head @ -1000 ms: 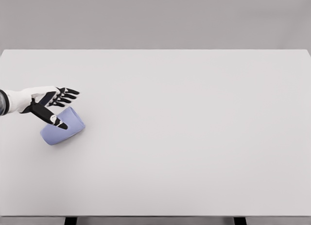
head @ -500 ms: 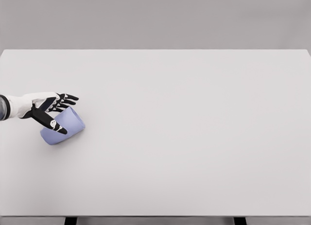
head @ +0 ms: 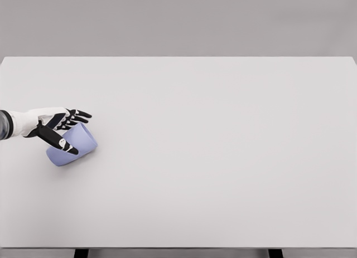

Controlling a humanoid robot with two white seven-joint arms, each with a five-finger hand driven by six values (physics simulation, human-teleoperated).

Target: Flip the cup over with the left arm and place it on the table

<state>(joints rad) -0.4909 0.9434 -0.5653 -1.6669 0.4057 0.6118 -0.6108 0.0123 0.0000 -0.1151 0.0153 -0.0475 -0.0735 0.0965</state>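
I find the pale lavender-blue plastic cup lying on its side near the left edge of the white rectangular table, tilted so that one end points toward the upper right and the other toward the lower left; I cannot tell from this view which end is the mouth, and nothing shows inside it or spilled beside it. Compared with a second ago the cup has not shifted, but my left hand has dropped lower and closer: the thumb now lies across the cup's upper wall, while the four black fingers reach along the cup's far side, just behind its upper rim. The hand is spread around the cup rather than clamped on it; I see daylight between the fingers, and I judge the grasp as forming, not closed. In the last half second the change is very slight, which I read as the approach ending and the closing about to begin. The cup is not yet lifted or turned, so the flip and the placing remain undone. I judge the next step to be wrapping the fingers around the wall. The right arm does not show.
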